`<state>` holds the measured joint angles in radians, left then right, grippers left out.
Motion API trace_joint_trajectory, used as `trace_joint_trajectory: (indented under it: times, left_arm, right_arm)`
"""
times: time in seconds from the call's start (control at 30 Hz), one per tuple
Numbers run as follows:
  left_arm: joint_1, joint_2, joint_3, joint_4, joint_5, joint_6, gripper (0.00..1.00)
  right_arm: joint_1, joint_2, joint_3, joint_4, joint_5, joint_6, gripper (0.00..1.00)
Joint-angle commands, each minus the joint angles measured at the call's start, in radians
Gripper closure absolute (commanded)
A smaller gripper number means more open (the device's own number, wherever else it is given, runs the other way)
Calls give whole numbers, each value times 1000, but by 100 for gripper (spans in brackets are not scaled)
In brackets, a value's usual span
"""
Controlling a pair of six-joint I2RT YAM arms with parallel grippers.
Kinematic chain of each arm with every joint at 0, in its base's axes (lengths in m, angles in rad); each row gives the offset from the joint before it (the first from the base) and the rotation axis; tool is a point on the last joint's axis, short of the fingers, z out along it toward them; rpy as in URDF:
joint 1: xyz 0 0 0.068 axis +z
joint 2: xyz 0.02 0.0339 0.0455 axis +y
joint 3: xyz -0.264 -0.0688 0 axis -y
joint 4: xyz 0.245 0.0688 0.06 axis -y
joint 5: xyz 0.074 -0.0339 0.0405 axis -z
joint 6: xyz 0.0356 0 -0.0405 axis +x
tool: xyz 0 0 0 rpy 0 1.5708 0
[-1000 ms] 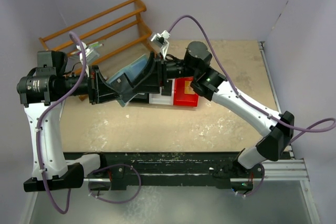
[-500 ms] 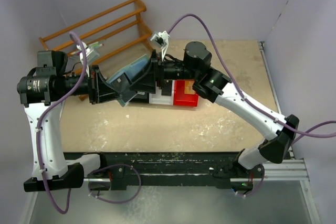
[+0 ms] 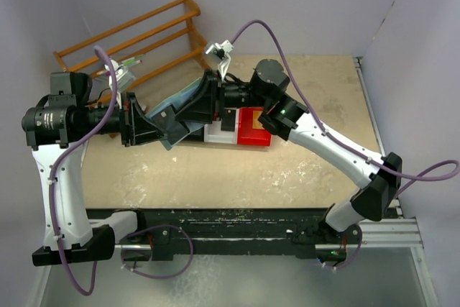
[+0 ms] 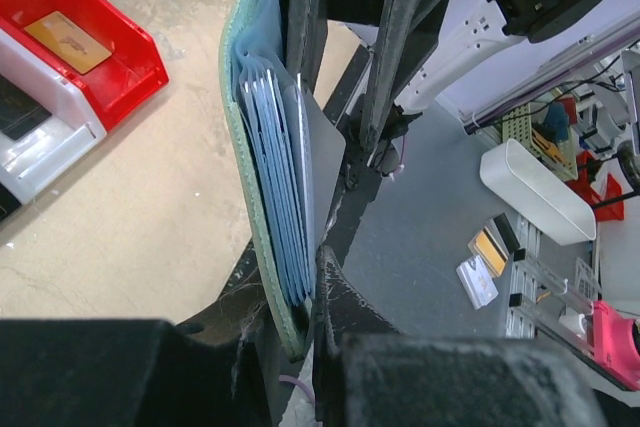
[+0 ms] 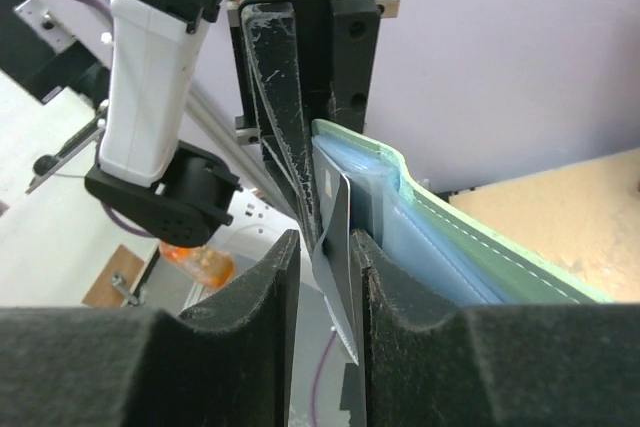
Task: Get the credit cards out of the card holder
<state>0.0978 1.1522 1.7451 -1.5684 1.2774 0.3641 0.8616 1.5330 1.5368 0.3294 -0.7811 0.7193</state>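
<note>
The grey-green card holder [image 3: 181,103] hangs above the table, its paler blue pockets [image 4: 275,177] fanned open. My left gripper [image 3: 167,124] is shut on its lower edge [image 4: 290,322]. A silvery grey credit card [image 5: 336,247] sticks out of the pockets. My right gripper [image 3: 195,108] straddles that card: it lies against the right finger [image 5: 375,267], with a gap to the left finger. An orange-gold credit card [image 4: 70,37] lies in the red bin [image 3: 256,135]. A black card [image 3: 228,121] lies in the white bin [image 3: 218,134].
A wooden rack [image 3: 136,34] leans at the back left, close behind the left arm. The bins stand in a row just under and right of both grippers. Purple cables loop over the right arm [image 3: 338,149].
My right gripper's jaws have narrowed around the grey card. The left gripper holds the holder as before.
</note>
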Motion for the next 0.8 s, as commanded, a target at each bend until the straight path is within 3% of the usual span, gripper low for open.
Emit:
trace_joint_trajectory:
  times: [0.0, 0.17, 0.53, 0.6, 0.67, 0.77]
  left_arm:
    - [-13, -8, 48, 22, 119, 30, 94]
    - [-13, -9, 48, 22, 115, 29, 91]
    - [-13, -20, 47, 23, 119, 30, 87]
    - [-13, -22, 44, 22, 121, 30, 87]
    - [-13, -24, 46, 22, 122, 30, 87]
    - [-13, -25, 47, 22, 121, 32, 87]
  right_arm:
    - [25, 36, -1, 116, -89, 73, 71]
    - [28, 62, -2, 120, -94, 82, 72]
    - [8, 19, -41, 186, -144, 124, 91]
    - [-1, 17, -39, 186, -153, 134, 88]
    - [-10, 18, -32, 187, -172, 143, 76]
    - [-17, 15, -31, 202, -179, 157, 73]
